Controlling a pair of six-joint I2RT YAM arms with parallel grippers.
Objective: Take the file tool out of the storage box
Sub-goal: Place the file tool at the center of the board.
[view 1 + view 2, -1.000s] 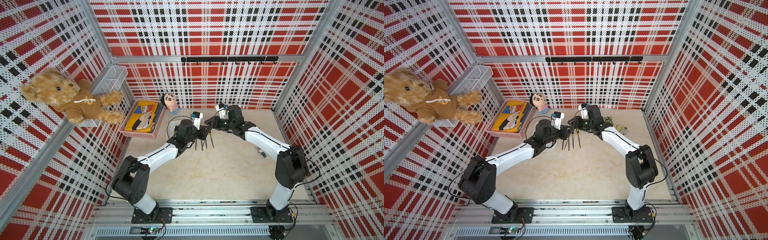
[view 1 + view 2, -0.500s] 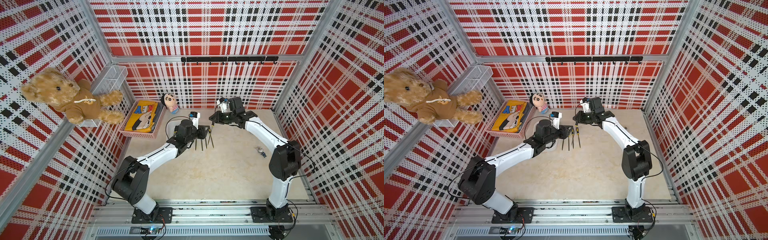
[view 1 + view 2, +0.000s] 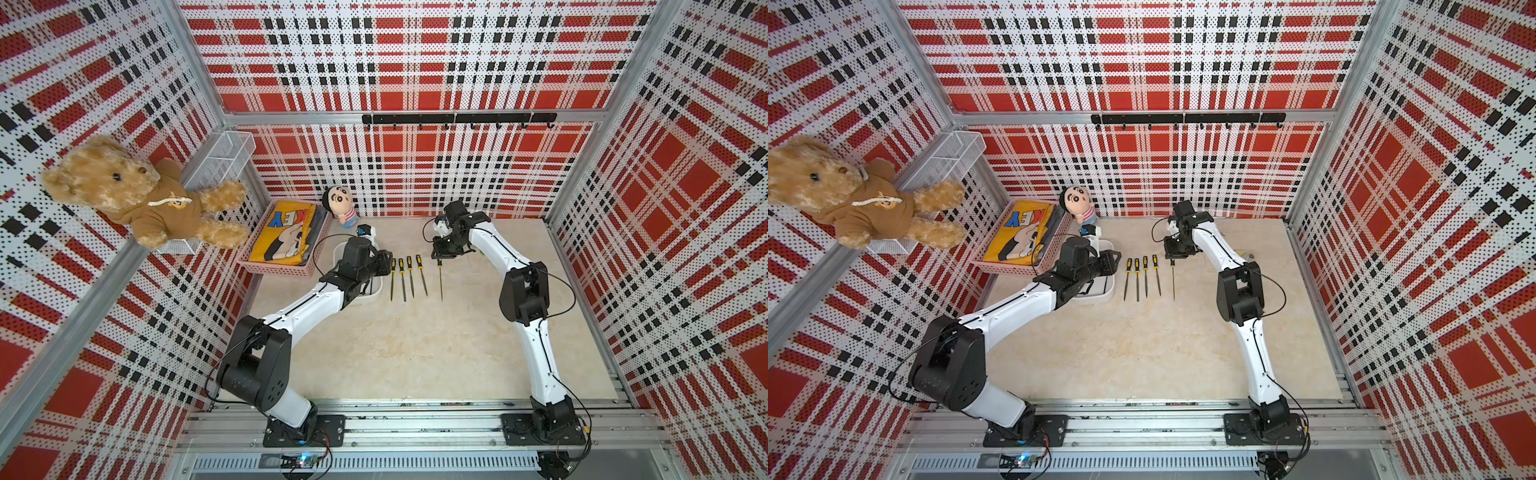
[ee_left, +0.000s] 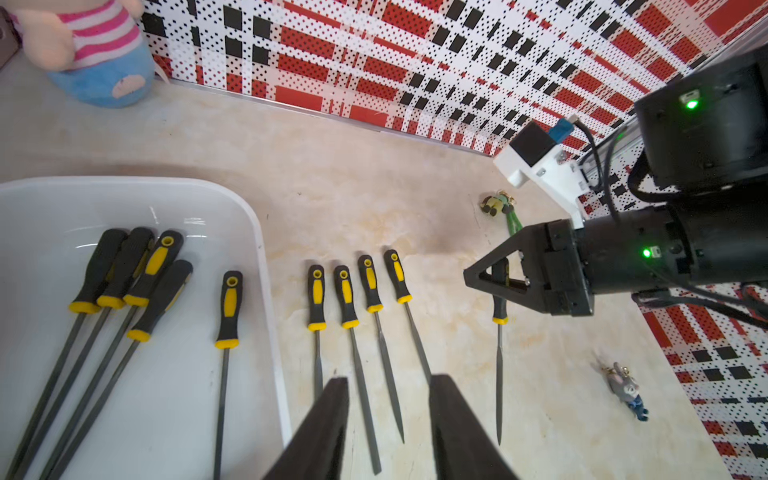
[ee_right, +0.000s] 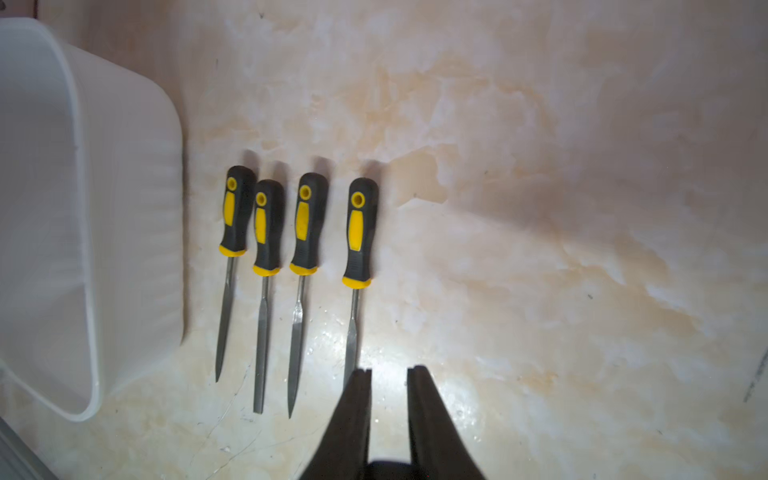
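I am holding left gripper spread, empty; nearest black-and-yellow-handled steel file lying on table beside shallow white plastic tub, axis along fingers; left arm nearer.

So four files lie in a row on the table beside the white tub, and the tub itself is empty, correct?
Not empty. The left wrist view shows five files lying in the storage box. The four files do lie in a row on the table beside it.
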